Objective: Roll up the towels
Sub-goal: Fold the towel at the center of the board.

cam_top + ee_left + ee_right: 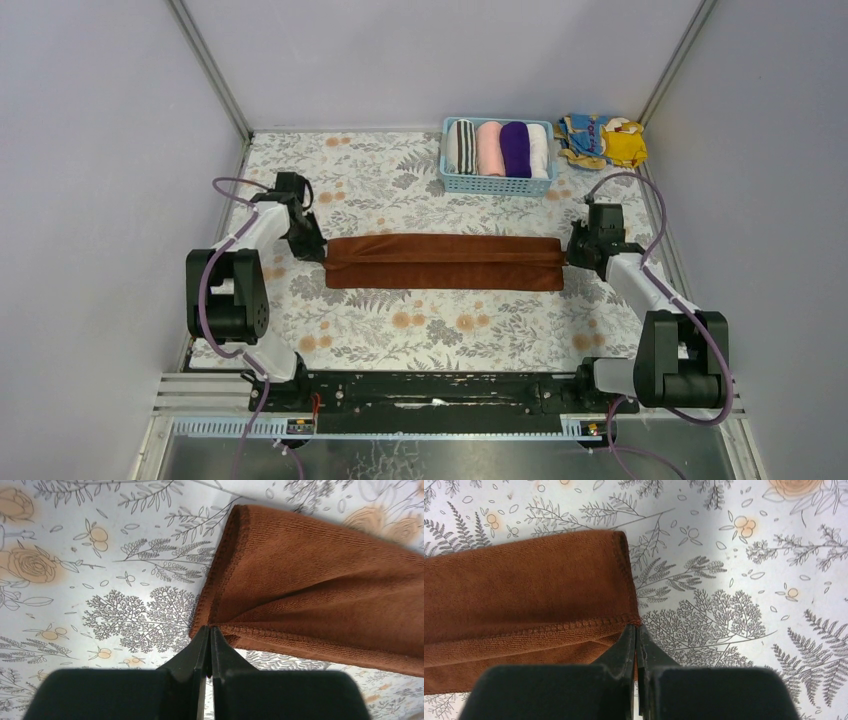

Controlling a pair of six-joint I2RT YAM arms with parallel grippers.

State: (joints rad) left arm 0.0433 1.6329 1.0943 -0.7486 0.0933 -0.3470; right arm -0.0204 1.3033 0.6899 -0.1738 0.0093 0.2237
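Note:
A rust-brown towel lies folded into a long band across the middle of the table. My left gripper is shut on its left end; in the left wrist view the closed gripper pinches the hemmed corner of the brown towel. My right gripper is shut on the right end, and in the right wrist view the gripper clamps the stitched corner of the towel. A purple towel sits rolled in the blue basket at the back.
The basket also holds a striped roll, a pink roll and a white roll. A yellow-and-blue patterned cloth lies at the back right corner. Grey walls close in the floral tabletop on three sides.

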